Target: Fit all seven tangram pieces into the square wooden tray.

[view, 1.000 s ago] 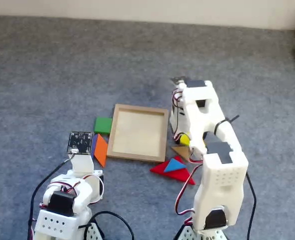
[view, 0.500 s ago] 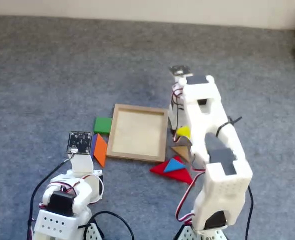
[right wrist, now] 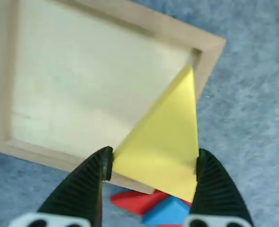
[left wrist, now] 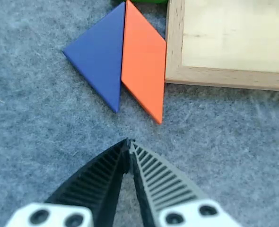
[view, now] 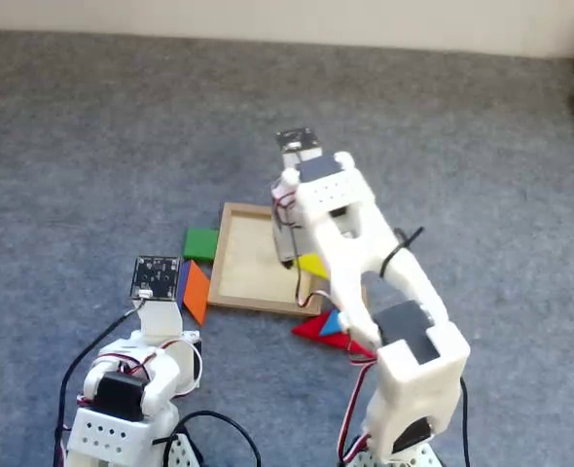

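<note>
1. The right arm's jaws are clamped on the yellow triangle [right wrist: 163, 142], pinched across its wide end with one finger on each side.
2. The key bit for the drop is that the piece straddles the rim of the wooden tray [right wrist: 210, 52]. Its sharp tip pokes in toward one inside corner. The wide end between the jaws hangs out past the rim, above the red triangle [right wrist: 130, 201] and the small blue triangle [right wrist: 161, 215] on the grey carpet [view: 92, 126]. My read is it has to go further in over the tray floor before letting go, or it ends up propped on the rim.
3. Its long edge runs on a slant across the tray floor, not parallel to any wall, so I'd guess a bit of wrist twist is needed to seat it in the corner.
4. The left arm's jaws are closed tip to tip on nothing, hovering over the carpet just short of the dark blue triangle [left wrist: 99, 52] and the orange parallelogram [left wrist: 143, 61]. Those two lie edge to edge, and the orange one is right up against the tray's outer wall.
5. The right wrist view gives the tip-versus-corner picture. In the high view the arm covers most of the yellow piece, but it adds the green square [view: 200, 242] beside the tray on the left arm's side. Neither view tells me how high the piece sits above the wood.
</note>
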Controlling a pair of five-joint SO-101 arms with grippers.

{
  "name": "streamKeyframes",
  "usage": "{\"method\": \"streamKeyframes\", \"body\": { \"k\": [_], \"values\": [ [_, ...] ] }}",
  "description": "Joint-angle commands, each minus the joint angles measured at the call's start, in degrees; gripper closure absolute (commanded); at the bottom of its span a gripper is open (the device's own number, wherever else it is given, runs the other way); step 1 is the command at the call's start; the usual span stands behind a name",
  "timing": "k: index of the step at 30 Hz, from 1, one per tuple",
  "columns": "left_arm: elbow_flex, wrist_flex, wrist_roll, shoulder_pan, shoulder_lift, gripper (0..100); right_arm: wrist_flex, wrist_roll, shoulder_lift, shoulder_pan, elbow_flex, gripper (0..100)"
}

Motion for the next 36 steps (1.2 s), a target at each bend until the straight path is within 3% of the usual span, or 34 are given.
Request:
{"method": "streamKeyframes", "body": {
  "k": [1, 7, 12, 18, 27, 31, 33, 36],
  "values": [
    [1.2, 0.3, -0.1, -0.5, -2.4, 99, -2.8, -7.8, -3.9, -2.9, -0.7, 89.2],
    [1.2, 0.3, -0.1, -0.5, -2.4, 99, -8.2, -22.1, -3.8, -4.7, -0.2, 88.9],
    [1.2, 0.3, -0.1, -0.5, -2.4, 99, -11.8, -27.4, -3.7, -4.6, -0.1, 88.6],
    [1.2, 0.3, -0.1, -0.5, -2.4, 99, -8.9, -30.4, -3.7, -4.8, -0.1, 72.9],
    [1.2, 0.3, -0.1, -0.5, -2.4, 99, -6.7, -29.5, -3.8, -4.7, -0.1, 72.1],
    [1.2, 0.3, -0.1, -0.5, -2.4, 99, -6.7, -20.5, -4.3, -4.8, -0.3, 72.2],
    [1.2, 0.3, -0.1, -0.5, -2.4, 99, -7.3, -15.5, -4.2, -4.7, -0.6, 76.4],
    [1.2, 0.3, -0.1, -0.5, -2.4, 99, -8.8, -8.7, -3.9, -4.5, -0.3, 90.4]
  ]
}}
